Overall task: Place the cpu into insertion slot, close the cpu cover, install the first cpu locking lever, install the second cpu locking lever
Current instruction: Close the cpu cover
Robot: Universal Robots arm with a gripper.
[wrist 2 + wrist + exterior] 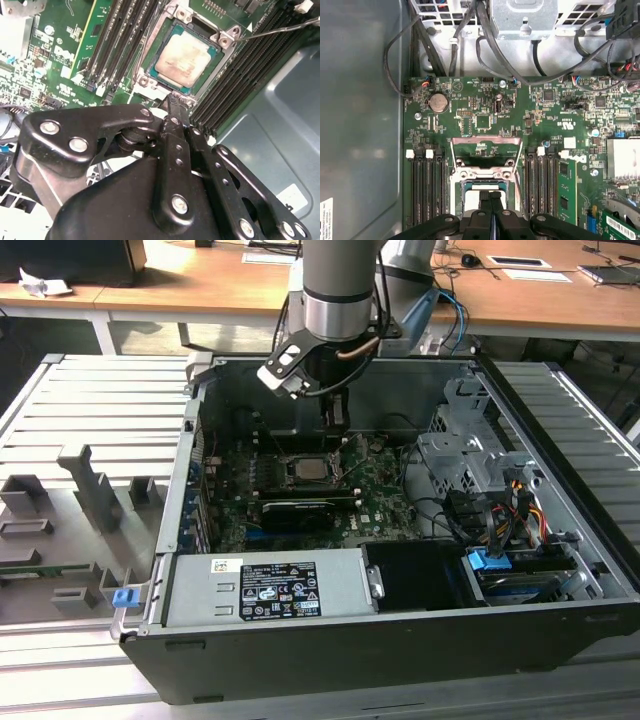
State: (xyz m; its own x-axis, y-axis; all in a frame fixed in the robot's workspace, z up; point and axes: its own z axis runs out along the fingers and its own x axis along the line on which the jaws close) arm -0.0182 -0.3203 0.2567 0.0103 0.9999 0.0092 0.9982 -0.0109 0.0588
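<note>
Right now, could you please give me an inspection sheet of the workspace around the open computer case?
Surface: slatted metal table carrying the open computer case.
Job's things: the cpu lies seated in the insertion slot; the cpu cover looks swung open, with the board visible through its cut-out.
Clutter: grey fixture blocks on the exterior view's left.
Grippers: the end effector is shut and looks empty, with its tips raised clear above the cpu.
Cables: black cables beyond the motherboard; coloured wires by the drive cage.
Surroundings: wooden desks behind.
</note>
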